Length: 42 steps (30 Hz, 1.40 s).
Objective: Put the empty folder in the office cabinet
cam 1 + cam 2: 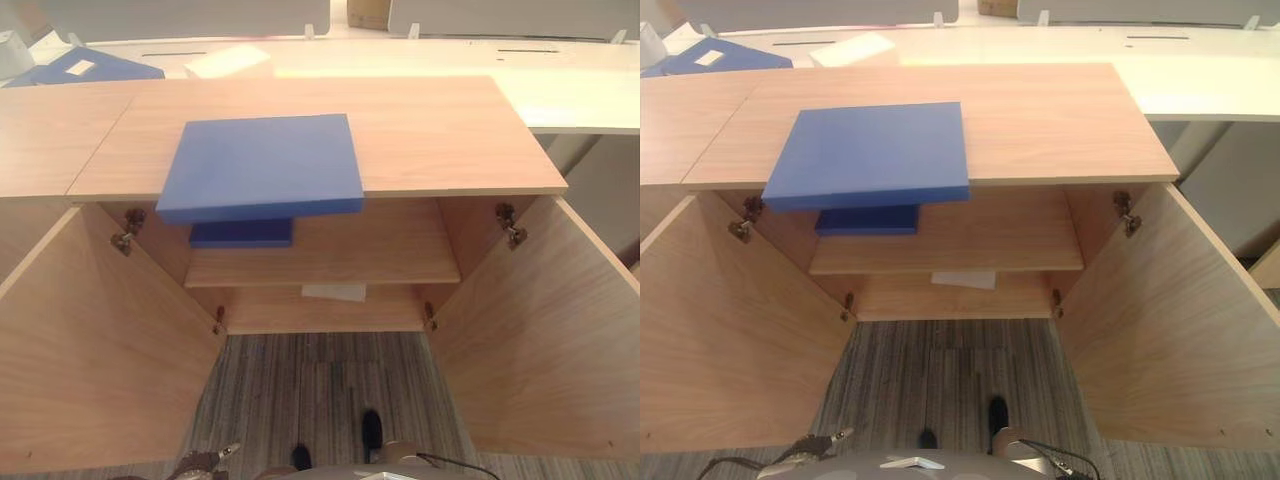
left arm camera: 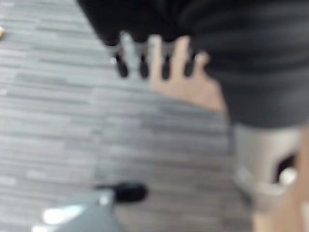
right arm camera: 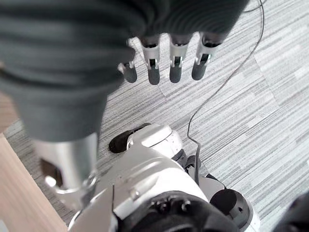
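We see the blue folder (image 1: 262,165) lying flat on the cabinet top (image 1: 450,130), its near edge overhanging the open front. Both doors (image 1: 90,350) stand wide, leaving the shelf (image 1: 380,250) free beside a second blue folder (image 1: 241,233). Our left robot hand (image 2: 154,60) and right robot hand (image 3: 164,63) hang released above the carpet (image 1: 320,385).
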Motion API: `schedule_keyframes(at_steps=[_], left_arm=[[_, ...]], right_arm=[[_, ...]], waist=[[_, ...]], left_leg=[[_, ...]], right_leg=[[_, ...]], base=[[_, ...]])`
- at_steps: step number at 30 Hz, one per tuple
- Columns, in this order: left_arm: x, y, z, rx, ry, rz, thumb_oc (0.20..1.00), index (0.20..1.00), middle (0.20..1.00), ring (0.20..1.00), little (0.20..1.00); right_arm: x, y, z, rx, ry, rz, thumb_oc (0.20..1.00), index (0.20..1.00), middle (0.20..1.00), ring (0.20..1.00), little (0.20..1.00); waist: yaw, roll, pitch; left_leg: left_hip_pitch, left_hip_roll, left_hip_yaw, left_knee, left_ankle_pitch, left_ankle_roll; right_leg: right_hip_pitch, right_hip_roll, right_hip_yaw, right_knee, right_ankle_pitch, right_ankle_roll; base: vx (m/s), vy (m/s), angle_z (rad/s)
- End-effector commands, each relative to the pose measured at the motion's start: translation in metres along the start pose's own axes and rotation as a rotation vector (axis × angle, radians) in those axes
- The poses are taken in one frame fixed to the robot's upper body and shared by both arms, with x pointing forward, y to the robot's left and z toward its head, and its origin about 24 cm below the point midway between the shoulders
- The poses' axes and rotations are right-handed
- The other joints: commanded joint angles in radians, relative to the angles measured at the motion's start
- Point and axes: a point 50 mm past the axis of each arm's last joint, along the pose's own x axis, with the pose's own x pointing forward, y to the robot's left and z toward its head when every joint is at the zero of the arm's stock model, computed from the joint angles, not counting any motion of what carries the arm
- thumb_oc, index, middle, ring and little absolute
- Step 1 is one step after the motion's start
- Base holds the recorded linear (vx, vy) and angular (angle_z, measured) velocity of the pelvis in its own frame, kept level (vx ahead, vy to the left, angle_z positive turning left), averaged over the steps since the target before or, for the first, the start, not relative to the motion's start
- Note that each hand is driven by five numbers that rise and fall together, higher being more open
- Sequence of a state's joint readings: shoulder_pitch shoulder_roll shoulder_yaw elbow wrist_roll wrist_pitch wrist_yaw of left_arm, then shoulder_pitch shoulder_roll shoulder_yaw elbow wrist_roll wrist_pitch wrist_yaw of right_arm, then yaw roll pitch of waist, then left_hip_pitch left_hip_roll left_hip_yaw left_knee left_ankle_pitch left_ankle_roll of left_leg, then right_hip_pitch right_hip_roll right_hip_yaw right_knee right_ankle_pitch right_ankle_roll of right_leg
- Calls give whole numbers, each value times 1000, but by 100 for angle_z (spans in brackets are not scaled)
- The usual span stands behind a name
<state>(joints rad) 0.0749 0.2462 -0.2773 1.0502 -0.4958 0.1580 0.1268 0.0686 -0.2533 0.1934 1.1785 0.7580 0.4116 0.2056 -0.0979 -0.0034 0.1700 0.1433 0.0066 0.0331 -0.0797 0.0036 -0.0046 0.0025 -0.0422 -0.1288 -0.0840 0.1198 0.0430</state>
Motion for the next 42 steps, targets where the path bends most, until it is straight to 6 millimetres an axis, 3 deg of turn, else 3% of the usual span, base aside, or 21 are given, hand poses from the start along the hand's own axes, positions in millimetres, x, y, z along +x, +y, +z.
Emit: schedule_keyframes(at_steps=[1,3,4,7,9,10,11,15,16,18,19,23,24,31,37,39,42], left_arm=[[1,15,12,-10,-41,54,1000,1000,1000,1000,1000],[1,14,11,-25,-39,52,1000,1000,1000,1000,1000],[1,12,11,-41,-43,48,1000,1000,1000,1000,1000],[1,9,14,-61,-53,38,1000,1000,1000,1000,1000],[1,7,17,-86,-60,30,1000,1000,1000,1000,1000],[1,5,20,-94,-63,25,1000,1000,1000,1000,1000],[1,4,21,-100,-63,22,1000,1000,1000,1000,1000],[1,1,18,-90,-63,9,1000,1000,1000,1000,1000],[1,3,17,-81,-64,19,1000,1000,1000,1000,1000],[1,4,16,-77,-66,25,1000,1000,1000,1000,1000],[1,4,19,-72,-66,36,1000,1000,1000,1000,1000],[1,4,20,-72,-66,37,1000,1000,1000,1000,1000],[1,6,36,-52,-98,32,1000,1000,1000,1000,1000],[0,-2,52,-41,-174,1,1000,1000,1000,1000,1000],[-1,-3,54,-38,-180,0,1000,1000,1000,1000,1000],[-8,-14,76,-39,-302,-33,1000,1000,1000,1000,1000],[-12,-17,84,-36,-338,-9,1000,1000,1000,1000,1000]], right_arm=[[0,0,0,-24,58,-25,1000,1000,1000,1000,1000],[-2,-6,-1,-25,70,-43,1000,1000,1000,1000,1000],[-4,-12,0,-33,77,-62,1000,1000,1000,1000,1000],[-7,-15,5,-47,69,-74,1000,1000,1000,1000,1000],[-8,-17,8,-60,59,-85,1000,1000,1000,1000,1000],[-9,-19,11,-64,49,-94,1000,1000,1000,1000,1000],[-10,-20,13,-60,40,-100,1000,1000,1000,1000,1000],[-13,-22,21,-66,16,-100,1000,1000,1000,1000,1000],[-13,-22,23,-80,6,-88,1000,1000,1000,1000,1000],[-14,-22,24,-77,0,-80,1000,1000,1000,1000,1000],[-14,-20,28,-59,-17,-61,1000,1000,1000,1000,1000],[-14,-19,28,-54,-21,-58,1000,1000,1000,1000,1000],[-11,-16,21,-27,-22,-11,1000,1000,1000,1000,1000],[-4,2,20,-12,-54,44,1000,1000,1000,1000,1000],[-3,4,19,-9,-56,43,1000,1000,1000,1000,1000],[-1,13,22,12,-112,35,1000,1000,1000,1000,1000],[-1,17,28,66,-137,26,1000,1000,1000,1000,1000]], waist=[[18,-25,-15],[18,-22,-21],[18,-17,-25],[20,-18,-20],[25,-25,-6],[35,-39,12],[41,-42,24],[46,-34,41],[64,-25,48],[74,-25,56],[83,-31,56],[84,-31,55],[67,-12,13],[52,-2,-6],[52,-3,-9],[56,-16,-24],[59,-21,-29]], left_leg=[[72,-3,22,-8,-109,5],[83,9,19,9,-103,-5],[56,31,14,100,-56,-19],[-15,50,9,252,23,-35],[-107,62,-4,412,84,-44],[-199,61,-15,557,103,-45],[-256,69,-15,600,110,-43],[-262,81,7,430,119,-42],[-275,72,-24,222,149,-50],[-286,64,-41,171,159,-53],[-277,51,-51,122,129,-55],[-274,48,-51,115,126,-56],[-165,23,-31,-8,75,-31],[-126,-8,-33,-8,23,0],[-122,-10,-32,-8,20,3],[-102,-14,-20,-8,-2,18],[-93,-14,-21,-8,-9,19]], right_leg=[[-90,-58,11,18,43,101],[-82,-49,15,25,28,86],[-69,-32,21,29,8,60],[-53,-17,30,31,-14,32],[-33,-10,45,32,-27,11],[-4,-8,62,29,-38,-7],[12,-5,72,29,-44,-13],[51,5,112,24,-64,0],[82,20,143,6,-68,12],[99,24,155,3,-72,13],[116,13,162,-3,-80,22],[117,11,160,-3,-81,24],[105,-18,121,-3,-82,50],[78,-35,112,9,-77,61],[77,-36,113,8,-76,63],[84,-45,112,8,-71,73],[89,-44,112,10,-71,76]], base=[[84,-113,-2],[57,-92,-3],[35,-83,-8],[20,-83,-5],[34,-125,-5],[49,-124,-17],[106,-26,-29],[140,121,-56],[183,214,-52],[137,178,-20],[68,102,-4],[68,104,-47],[175,293,-58],[26,115,2],[-1,11,4],[-8,30,5],[12,-16,4]])
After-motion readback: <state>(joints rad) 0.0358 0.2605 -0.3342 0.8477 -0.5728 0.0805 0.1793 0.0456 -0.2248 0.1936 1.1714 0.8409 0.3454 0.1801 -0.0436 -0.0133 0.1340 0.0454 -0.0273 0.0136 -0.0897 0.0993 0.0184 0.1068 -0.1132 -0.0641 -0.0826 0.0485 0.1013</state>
